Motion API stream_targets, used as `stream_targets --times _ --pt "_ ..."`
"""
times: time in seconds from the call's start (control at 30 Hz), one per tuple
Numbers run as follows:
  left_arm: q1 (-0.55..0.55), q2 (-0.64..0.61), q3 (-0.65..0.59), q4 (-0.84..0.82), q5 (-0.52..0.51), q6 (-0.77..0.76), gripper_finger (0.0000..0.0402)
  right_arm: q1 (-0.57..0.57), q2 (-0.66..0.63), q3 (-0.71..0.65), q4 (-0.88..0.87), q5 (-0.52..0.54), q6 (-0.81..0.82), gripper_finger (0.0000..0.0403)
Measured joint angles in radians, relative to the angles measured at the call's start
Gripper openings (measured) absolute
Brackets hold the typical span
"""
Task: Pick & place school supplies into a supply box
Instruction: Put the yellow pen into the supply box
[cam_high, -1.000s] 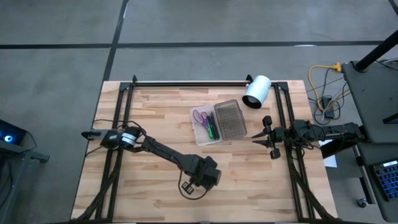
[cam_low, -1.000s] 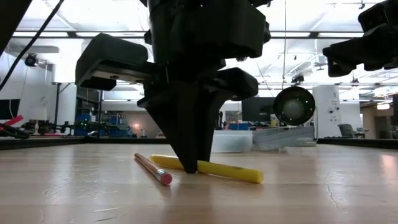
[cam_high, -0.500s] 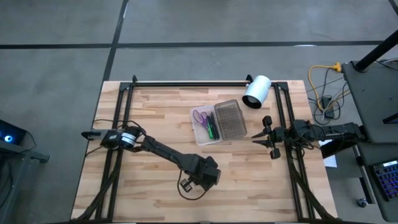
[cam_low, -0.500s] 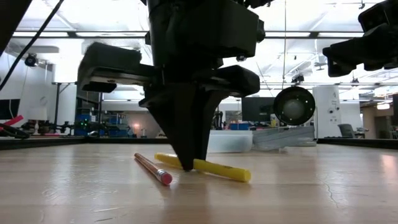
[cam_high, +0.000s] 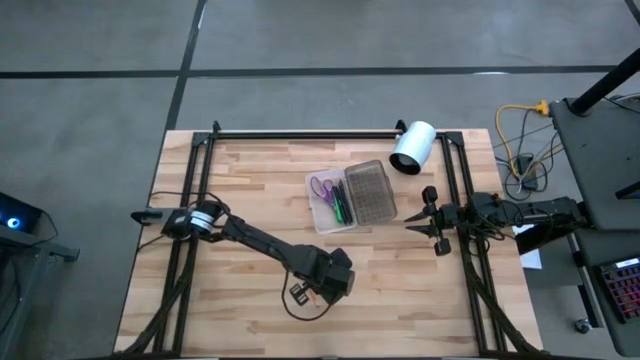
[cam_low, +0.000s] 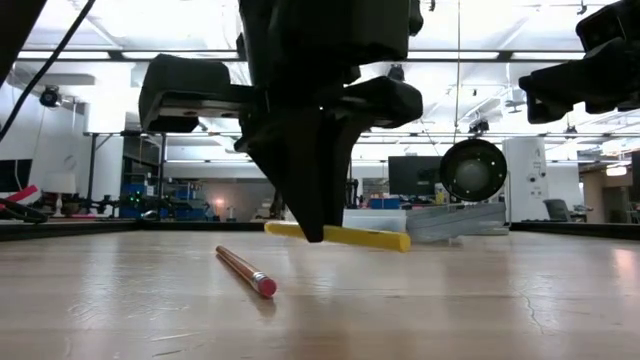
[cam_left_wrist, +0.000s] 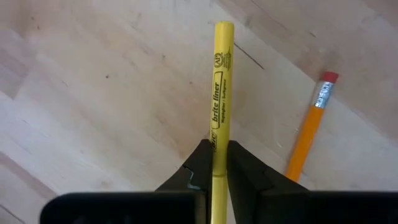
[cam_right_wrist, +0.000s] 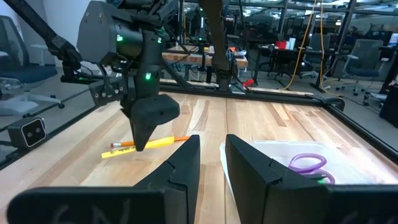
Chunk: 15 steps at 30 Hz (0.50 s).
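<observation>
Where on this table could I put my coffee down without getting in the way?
The far left corner of the table is bare wood, bordered by the supply box. The near right corner is bare too. It is crowded near the left gripper, which holds a yellow highlighter above the pencil.

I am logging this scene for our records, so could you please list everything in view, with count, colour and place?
yellow highlighter: one, yellow, lifted off the table near its front edge, in the left gripper.
pencil: one, orange with red eraser, lying on the table beside the highlighter.
supply box: one, clear tray with grey ribbed lid, open at table centre.
scissors: one pair, purple handles, in the tray.
pens: a few, green and dark, in the tray.
white cylinder: one, at the back right of the table.
table: one, light wood.
left gripper: jaws shut on the highlighter.
right gripper: waiting at the right edge, jaws apart.
</observation>
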Motion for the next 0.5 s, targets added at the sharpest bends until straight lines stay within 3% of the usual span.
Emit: stream_targets --times 0.33,0.5 --pt "0.0 -0.055 -0.004 0.006 -0.06 0.05 0.0012 0.0 0.0 0.0 0.0 0.0 0.0 0.0068" --pt "0.007 -0.071 -0.007 0.006 -0.094 0.149 0.0012 0.0 0.0 0.0 0.0 0.0 0.0 0.0068"
